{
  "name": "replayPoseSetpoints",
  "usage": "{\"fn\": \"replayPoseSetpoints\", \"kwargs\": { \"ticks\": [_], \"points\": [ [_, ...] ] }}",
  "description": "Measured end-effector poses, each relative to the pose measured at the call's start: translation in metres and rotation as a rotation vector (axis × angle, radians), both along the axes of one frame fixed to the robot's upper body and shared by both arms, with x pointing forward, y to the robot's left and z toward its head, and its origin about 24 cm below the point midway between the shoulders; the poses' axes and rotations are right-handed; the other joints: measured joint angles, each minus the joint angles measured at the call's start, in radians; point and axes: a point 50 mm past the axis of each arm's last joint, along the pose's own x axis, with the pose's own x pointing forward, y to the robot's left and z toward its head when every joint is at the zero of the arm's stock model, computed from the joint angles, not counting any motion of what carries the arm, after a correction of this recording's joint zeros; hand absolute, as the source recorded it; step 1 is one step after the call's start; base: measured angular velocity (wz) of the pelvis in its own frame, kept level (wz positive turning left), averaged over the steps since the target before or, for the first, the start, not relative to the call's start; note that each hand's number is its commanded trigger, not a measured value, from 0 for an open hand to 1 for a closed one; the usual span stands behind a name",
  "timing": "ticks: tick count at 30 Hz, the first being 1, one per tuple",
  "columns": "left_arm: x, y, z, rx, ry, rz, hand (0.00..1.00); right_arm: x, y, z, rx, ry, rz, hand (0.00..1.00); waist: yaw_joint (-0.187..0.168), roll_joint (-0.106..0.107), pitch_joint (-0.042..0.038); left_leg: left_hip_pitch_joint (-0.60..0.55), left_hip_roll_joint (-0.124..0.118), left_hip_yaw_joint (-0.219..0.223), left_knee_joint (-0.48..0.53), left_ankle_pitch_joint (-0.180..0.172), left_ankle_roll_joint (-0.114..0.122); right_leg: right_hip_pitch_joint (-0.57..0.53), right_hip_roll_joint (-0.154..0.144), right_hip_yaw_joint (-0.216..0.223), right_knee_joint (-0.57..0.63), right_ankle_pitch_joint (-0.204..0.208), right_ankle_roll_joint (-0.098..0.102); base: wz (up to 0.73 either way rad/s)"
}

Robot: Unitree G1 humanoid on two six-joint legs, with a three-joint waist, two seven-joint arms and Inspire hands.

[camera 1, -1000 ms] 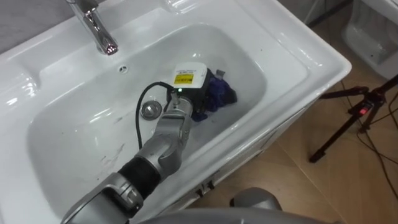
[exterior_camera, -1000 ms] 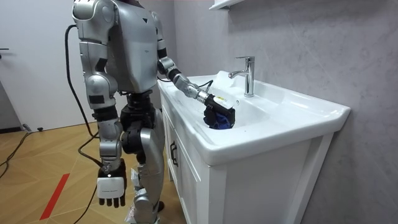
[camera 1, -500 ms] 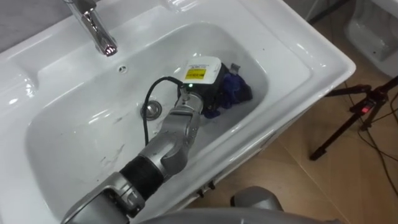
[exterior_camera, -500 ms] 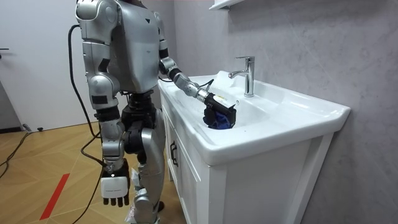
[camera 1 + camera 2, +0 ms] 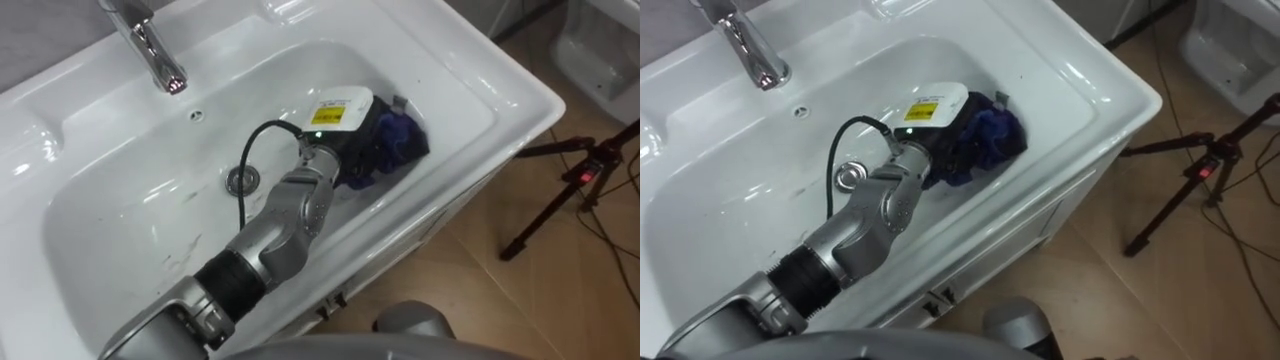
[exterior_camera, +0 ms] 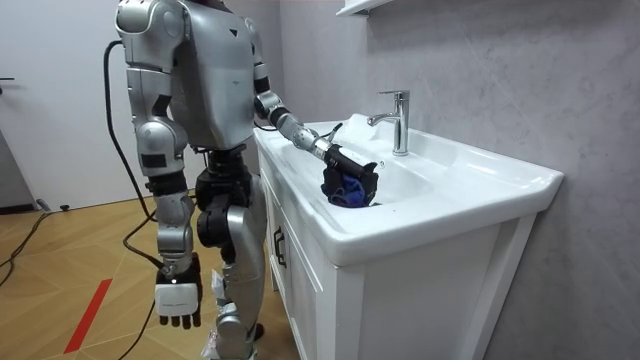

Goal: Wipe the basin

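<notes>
White basin (image 5: 500, 90) | blue cloth (image 5: 400, 140), clenched in left hand (image 5: 345, 122), swept farther from drain (image 5: 240, 181) | wiping judged unfinished | right hand (image 6: 177, 305) slack

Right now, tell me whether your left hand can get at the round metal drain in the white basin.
Probably yes. The left hand, fingers curled on the crumpled blue cloth, is down inside the white ceramic basin, and the round metal drain lies bare beside its forearm with nothing between.
</notes>
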Motion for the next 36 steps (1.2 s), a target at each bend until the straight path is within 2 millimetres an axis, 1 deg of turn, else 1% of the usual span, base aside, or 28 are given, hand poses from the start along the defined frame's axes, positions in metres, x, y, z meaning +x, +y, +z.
{"fn": "replayPoseSetpoints", "kwargs": {
  "ticks": [1, 3, 5, 7, 10, 11, 12, 13, 14, 15, 16, 18, 19, 20, 21, 22, 23, 24, 25, 26, 27, 28, 29, 30, 33, 36],
  "points": [
    [0.0, 0.0, -0.001, 0.002, 0.002, 0.0, 1.0, -0.001, 0.0, 0.0, 0.0, 0.001, -0.001, 0.0, 0.0, -0.001, -0.0004, 0.001, 0.0, 0.001, 0.0, 0.0, 0.0, 0.001, 0.0, 0.0, 0.0, 0.0, 0.0, -0.04],
    [-0.001, 0.001, -0.004, 0.01, 0.013, 0.001, 1.0, -0.004, 0.0, 0.0, 0.0, 0.006, -0.003, 0.0, 0.003, -0.01, -0.0006, 0.014, 0.0, 0.003, 0.0, 0.0, 0.0, 0.012, 0.001, 0.005, 0.0, 0.0, 0.0, -0.07],
    [-0.001, 0.002, -0.007, 0.017, 0.021, 0.002, 1.0, -0.002, 0.001, 0.0, -0.003, -0.003, 0.0, 0.0, 0.004, -0.017, -0.0027, 0.021, 0.0, 0.006, 0.0, -0.001, 0.001, 0.019, 0.002, 0.008, -0.002, -0.001, 0.0, -0.06],
    [-0.001, 0.003, -0.009, 0.025, 0.029, 0.002, 1.0, -0.003, 0.0, 0.0, -0.008, 0.004, -0.001, 0.0, 0.004, -0.02, -0.0018, 0.03, 0.0, 0.008, -0.003, -0.002, 0.002, 0.026, 0.003, 0.01, -0.002, -0.002, 0.0, -0.04],
    [-0.005, 0.012, -0.024, 0.041, 0.072, 0.018, 1.0, -0.005, 0.001, 0.0, -0.008, 0.006, -0.002, 0.0, 0.015, -0.025, -0.0028, 0.048, 0.0, 0.02, -0.004, -0.002, 0.002, 0.037, 0.005, 0.021, -0.001, -0.004, 0.0, -0.13],
    [-0.006, 0.017, -0.03, 0.048, 0.093, 0.034, 1.0, -0.007, 0.001, 0.0, -0.01, 0.011, -0.001, 0.0, 0.03, -0.026, -0.0029, 0.058, 0.001, 0.024, -0.004, -0.002, 0.002, 0.042, 0.008, 0.032, 0.001, -0.004, 0.0, -0.19],
    [-0.009, 0.025, -0.038, 0.06, 0.116, 0.052, 1.0, -0.01, 0.0, 0.0, -0.015, 0.021, 0.006, 0.0, 0.039, -0.028, -0.0027, 0.068, 0.002, 0.026, -0.005, -0.002, 0.002, 0.054, 0.009, 0.034, 0.001, -0.004, -0.001, -0.17],
    [-0.009, 0.029, -0.042, 0.061, 0.129, 0.066, 1.0, -0.011, -0.001, 0.0, -0.018, 0.022, -0.001, 0.0, 0.043, -0.029, -0.0026, 0.073, 0.002, 0.03, -0.006, -0.002, 0.002, 0.058, 0.01, 0.036, 0.001, -0.005, -0.002, -0.07],
    [-0.012, 0.036, -0.05, 0.066, 0.151, 0.101, 1.0, -0.017, -0.001, 0.0, -0.024, 0.043, -0.013, 0.0, 0.055, -0.034, -0.0034, 0.086, 0.002, 0.031, -0.007, -0.002, 0.002, 0.066, 0.012, 0.04, 0.001, -0.008, -0.003, -0.08],
    [-0.016, 0.046, -0.058, 0.067, 0.167, 0.144, 1.0, -0.019, 0.0, 0.0, -0.027, 0.05, -0.023, 0.0, 0.064, -0.041, -0.0075, 0.087, 0.003, 0.03, -0.008, -0.003, 0.002, 0.066, 0.015, 0.052, 0.009, -0.017, -0.005, -0.11],
    [-0.018, 0.051, -0.06, 0.067, 0.17, 0.164, 1.0, -0.019, 0.0, 0.0, -0.028, 0.054, -0.027, 0.0, 0.066, -0.043, -0.009, 0.088, 0.003, 0.03, -0.008, -0.004, 0.004, 0.063, 0.018, 0.056, 0.014, -0.019, -0.006, -0.13],
    [-0.026, 0.07, -0.07, 0.062, 0.184, 0.239, 1.0, -0.023, 0.002, 0.0, -0.036, 0.071, -0.025, 0.0, 0.081, -0.054, -0.0127, 0.099, 0.005, 0.03, -0.015, -0.005, 0.003, 0.062, 0.028, 0.064, 0.025, -0.02, -0.01, -0.13],
    [-0.027, 0.074, -0.072, 0.063, 0.186, 0.253, 1.0, -0.024, 0.001, 0.0, -0.041, 0.072, -0.027, 0.0, 0.086, -0.054, -0.013, 0.104, 0.007, 0.03, -0.019, -0.008, 0.0, 0.063, 0.032, 0.067, 0.027, -0.02, -0.012, -0.09],
    [-0.029, 0.081, -0.074, 0.074, 0.18, 0.278, 1.0, -0.025, 0.0, 0.0, -0.053, 0.073, -0.03, 0.0, 0.09, -0.053, -0.0129, 0.105, 0.018, 0.028, -0.021, -0.021, -0.002, 0.061, 0.042, 0.064, 0.036, -0.022, -0.015, 0.0],
    [-0.03, 0.089, -0.075, 0.095, 0.17, 0.291, 1.0, -0.024, 0.0, 0.0, -0.064, 0.071, -0.027, 0.0, 0.091, -0.051, -0.0132, 0.106, 0.024, 0.025, -0.025, -0.037, 0.001, 0.06, 0.053, 0.061, 0.041, -0.022, -0.018, 0.0],
    [-0.031, 0.094, -0.077, 0.111, 0.163, 0.302, 1.0, -0.024, 0.0, 0.0, -0.067, 0.071, -0.027, 0.0, 0.092, -0.053, -0.0145, 0.107, 0.026, 0.025, -0.026, -0.039, 0.0, 0.06, 0.056, 0.061, 0.043, -0.021, -0.021, -0.05],
    [-0.035, 0.102, -0.081, 0.136, 0.155, 0.331, 1.0, -0.024, -0.002, 0.001, -0.079, 0.072, -0.021, 0.0, 0.099, -0.048, -0.0187, 0.105, 0.034, 0.026, -0.026, -0.039, -0.001, 0.058, 0.059, 0.059, 0.045, -0.018, -0.024, -0.1],
    [-0.039, 0.112, -0.085, 0.169, 0.143, 0.361, 1.0, -0.024, -0.003, 0.001, -0.094, 0.074, -0.025, 0.0, 0.102, -0.047, -0.0272, 0.105, 0.033, 0.026, -0.029, -0.04, -0.003, 0.059, 0.064, 0.06, 0.043, -0.016, -0.028, -0.1],
    [-0.042, 0.119, -0.087, 0.192, 0.133, 0.373, 1.0, -0.024, -0.004, 0.001, -0.1, 0.076, -0.023, 0.0, 0.104, -0.049, -0.0311, 0.105, 0.034, 0.026, -0.029, -0.04, -0.005, 0.059, 0.067, 0.062, 0.041, -0.014, -0.029, -0.07],
    [-0.048, 0.133, -0.09, 0.251, 0.104, 0.393, 1.0, -0.023, -0.005, 0.001, -0.112, 0.078, -0.009, 0.0, 0.108, -0.051, -0.0348, 0.105, 0.037, 0.021, -0.03, -0.038, -0.008, 0.062, 0.071, 0.061, 0.035, -0.01, -0.034, -0.05],
    [-0.054, 0.149, -0.094, 0.316, 0.079, 0.419, 1.0, -0.024, -0.006, 0.002, -0.121, 0.081, -0.014, 0.0, 0.116, -0.051, -0.0377, 0.107, 0.041, 0.018, -0.032, -0.036, -0.012, 0.065, 0.074, 0.059, 0.028, -0.005, -0.039, 0.0],
    [-0.058, 0.158, -0.096, 0.354, 0.067, 0.429, 1.0, -0.024, -0.007, 0.002, -0.125, 0.08, -0.02, 0.0, 0.119, -0.049, -0.0381, 0.109, 0.042, 0.016, -0.033, -0.034, -0.014, 0.067, 0.076, 0.058, 0.021, -0.002, -0.041, 0.0],
    [-0.066, 0.171, -0.097, 0.422, 0.038, 0.435, 1.0, -0.024, -0.008, 0.002, -0.131, 0.078, -0.029, 0.0, 0.131, -0.046, -0.041, 0.113, 0.046, 0.012, -0.034, -0.031, -0.018, 0.075, 0.08, 0.057, 0.014, 0.005, -0.045, -0.04],
    [-0.071, 0.18, -0.098, 0.487, 0.01, 0.421, 1.0, -0.025, -0.009, 0.002, -0.131, 0.077, -0.049, 0.0, 0.15, -0.044, -0.0413, 0.119, 0.05, 0.009, -0.034, -0.03, -0.02, 0.085, 0.085, 0.059, 0.01, 0.007, -0.049, -0.04],
    [-0.079, 0.193, -0.099, 0.608, -0.015, 0.415, 1.0, -0.024, -0.012, 0.003, -0.137, 0.065, -0.095, 0.0, 0.161, -0.035, -0.0474, 0.128, 0.053, -0.018, -0.032, -0.028, -0.024, 0.101, 0.087, 0.046, -0.016, 0.009, -0.054, 0.07],
    [-0.081, 0.196, -0.099, 0.662, -0.029, 0.402, 1.0, -0.019, -0.016, 0.004, -0.143, 0.047, -0.103, 0.0, 0.173, -0.026, -0.0486, 0.129, 0.053, -0.027, -0.032, -0.027, -0.025, 0.104, 0.086, 0.045, -0.018, 0.009, -0.056, 0.0]
  ]
}}
